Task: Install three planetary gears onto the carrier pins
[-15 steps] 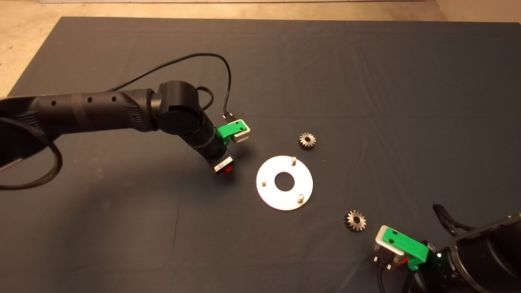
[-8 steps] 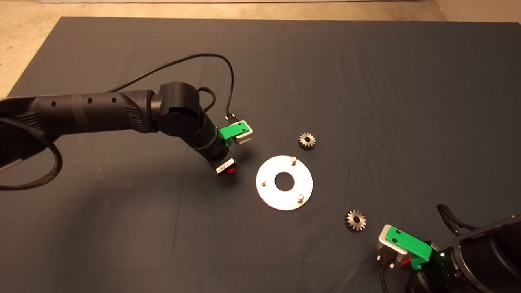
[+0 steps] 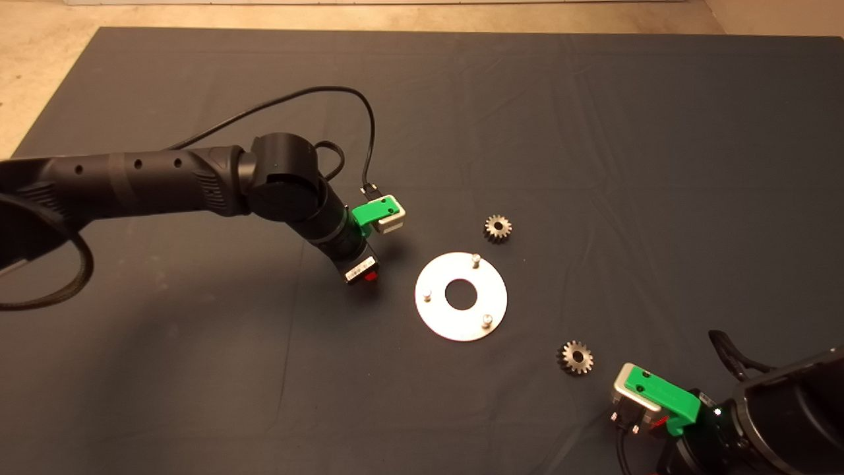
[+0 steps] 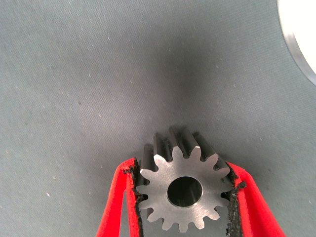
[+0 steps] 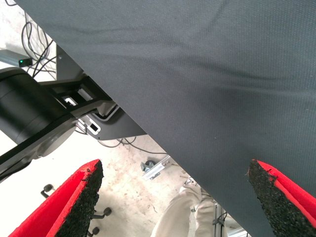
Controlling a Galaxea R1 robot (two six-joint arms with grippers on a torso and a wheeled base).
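Dark cloth covers the counter [image 3: 198, 369], with pale floor showing past its far edge. From the left, your left pincer [image 4: 183, 197] sits low over the mat just beside the carrier disc [image 3: 461, 297], clenched on one planetary gear [image 4: 183, 185]; the wrist view shows both pads pressed against the teeth, bore facing the camera, the disc's rim at the corner of that view. At centre, the disc lies flat with its three carrier pins [image 3: 475, 260] all bare, so no gear is installed yet. One loose gear [image 3: 498, 227] lies just beyond the disc on the far side, and another loose gear [image 3: 575, 357] lies near its lower right. At the lower right edge your right pincer [image 5: 173, 197] waits released, fingers wide apart, a person's leg visible on the floor beyond the mat. The step in hand appears to be carrying the first gear to a pin. Your next move calls for lifting clear of the mat, centring the bore over the nearest pin, and lowering squarely. Open mat surrounds the disc; only the far loose gear crowds one pin.
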